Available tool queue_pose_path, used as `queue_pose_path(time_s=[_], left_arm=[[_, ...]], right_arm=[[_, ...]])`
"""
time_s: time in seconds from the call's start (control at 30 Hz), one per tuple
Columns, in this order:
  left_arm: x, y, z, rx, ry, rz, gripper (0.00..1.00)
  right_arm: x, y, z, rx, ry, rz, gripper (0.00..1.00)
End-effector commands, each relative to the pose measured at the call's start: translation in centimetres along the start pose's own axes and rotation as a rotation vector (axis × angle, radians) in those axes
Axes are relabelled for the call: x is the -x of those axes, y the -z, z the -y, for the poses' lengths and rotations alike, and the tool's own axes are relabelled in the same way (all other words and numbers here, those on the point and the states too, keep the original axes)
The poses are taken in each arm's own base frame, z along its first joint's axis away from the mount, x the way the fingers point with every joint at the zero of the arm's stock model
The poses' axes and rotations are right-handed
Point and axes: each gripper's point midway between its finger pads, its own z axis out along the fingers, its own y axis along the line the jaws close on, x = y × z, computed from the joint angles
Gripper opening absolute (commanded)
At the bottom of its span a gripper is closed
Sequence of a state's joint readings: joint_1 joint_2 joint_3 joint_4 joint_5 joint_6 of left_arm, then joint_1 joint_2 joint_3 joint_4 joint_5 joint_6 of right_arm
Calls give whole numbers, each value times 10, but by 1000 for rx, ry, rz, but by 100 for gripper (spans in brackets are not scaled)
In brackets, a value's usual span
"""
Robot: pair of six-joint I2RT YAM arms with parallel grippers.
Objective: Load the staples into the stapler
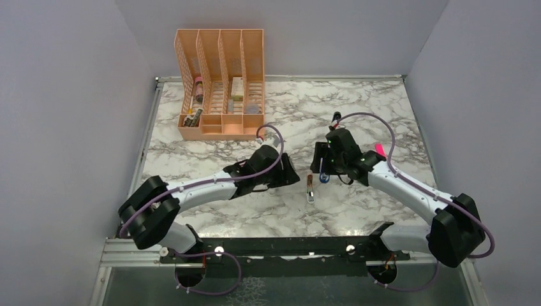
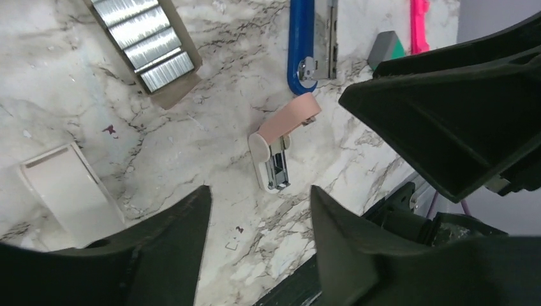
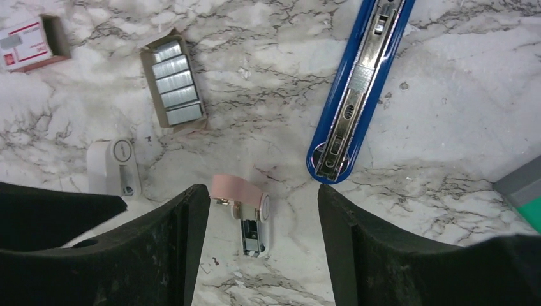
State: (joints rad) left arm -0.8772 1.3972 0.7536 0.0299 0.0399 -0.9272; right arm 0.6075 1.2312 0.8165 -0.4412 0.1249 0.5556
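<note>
**Step in hand (judged):** lift one strip from the staples and seat it in the stapler.

**Present state.** The left pincer [image 2: 258,191] and the right pincer [image 3: 263,191] both hang over the marble-patterned desk [image 3: 446,127]. Each has its fingers apart and nothing between them. The staples, silver strips packed side by side in an open brown cardboard tray [image 3: 175,86], lie on the left-arm side. The slim blue stapler [image 3: 360,89] lies apart from them, opened, with its bright metal magazine channel facing up.

**Procedure.**
1. Grip a single strip across its long sides and keep it level (a tilted strip is likely to snap).
2. Align the strip with the channel before lowering it.
3. Avoid the small pink-and-white mini stapler [image 3: 245,217], which lies beneath both pincers.
4. Move one arm at a time, because the two wrists are crowded together.

**View differences.**
- The right wrist view alone shows the reddish box sleeve with a pale label [image 3: 29,44], lying near the tray.
- The left wrist view, unlike the right, shows the bright-pink highlighter [image 2: 419,25] beyond the teal block [image 2: 386,48].
- The top view alone shows the peach slotted organiser [image 1: 220,83] at the far edge. The tray cannot be made out there.
</note>
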Motion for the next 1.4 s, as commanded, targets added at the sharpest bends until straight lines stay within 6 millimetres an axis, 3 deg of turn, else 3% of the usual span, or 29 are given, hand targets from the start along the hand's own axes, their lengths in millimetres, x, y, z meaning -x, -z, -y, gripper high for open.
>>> queue_pose_path(time_s=[0.0, 0.37, 0.6, 0.93, 1.13, 1.37], left_arm=[[-12, -21, 5, 16, 66, -13, 51], [-49, -60, -6, 17, 70, -119, 34], [-58, -80, -3, -13, 63, -162, 26], [-69, -76, -11, 0, 65, -205, 17], [-77, -65, -7, -32, 77, -220, 18], [-88, -70, 0, -51, 53, -251, 22]], right_arm=[[0, -9, -8, 42, 49, -49, 65], [0, -18, -18, 69, 77, -98, 58], [-8, -23, -21, 80, 86, -158, 53], [-4, -22, -23, 73, 87, -169, 46], [-7, -22, -23, 74, 87, -181, 45], [-9, -25, -28, 106, 83, -189, 46]])
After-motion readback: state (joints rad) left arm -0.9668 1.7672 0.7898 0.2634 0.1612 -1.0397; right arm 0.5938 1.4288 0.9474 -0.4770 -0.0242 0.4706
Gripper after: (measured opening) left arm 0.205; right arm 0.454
